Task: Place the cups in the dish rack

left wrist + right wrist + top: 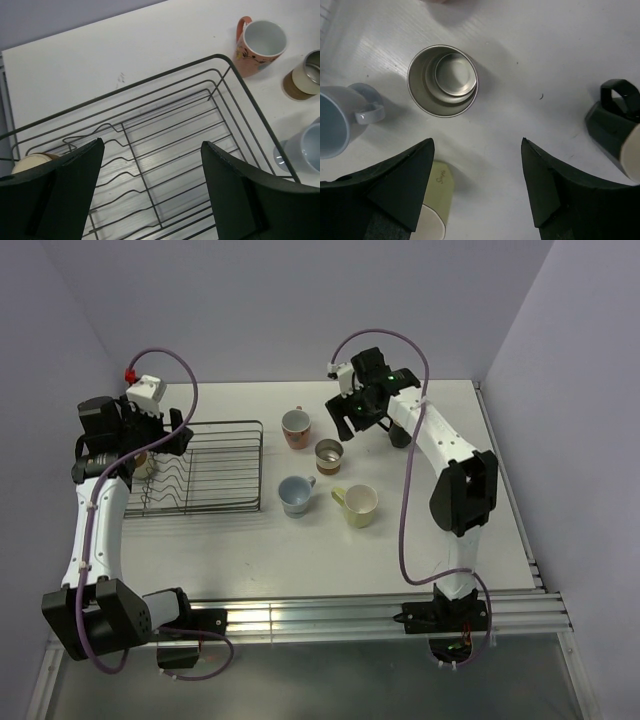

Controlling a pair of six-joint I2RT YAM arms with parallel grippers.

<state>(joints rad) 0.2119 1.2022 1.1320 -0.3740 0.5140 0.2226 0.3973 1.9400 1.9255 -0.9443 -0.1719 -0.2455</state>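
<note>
The dish rack (222, 424) lies at the left; in the left wrist view its rim (220, 57) curves below me. My left gripper (178, 438) hovers open and empty over the rack (152, 145). One cream cup (32, 162) sits in the rack's left corner (143, 462). On the table stand the pink cup (295, 427), a brown metallic cup (329, 454), the blue mug (296, 494) and the yellow mug (358, 505). The black mug (400, 436) is partly hidden by my right arm. My right gripper (343, 420) is open and empty, above the table just beside the metallic cup (442, 80).
The right wrist view shows the blue mug (332, 120) at left, the yellow mug (432, 210) under the left finger and the black mug (615, 125) at right. The left wrist view shows the pink cup (260, 45) beyond the rack. Walls enclose the table.
</note>
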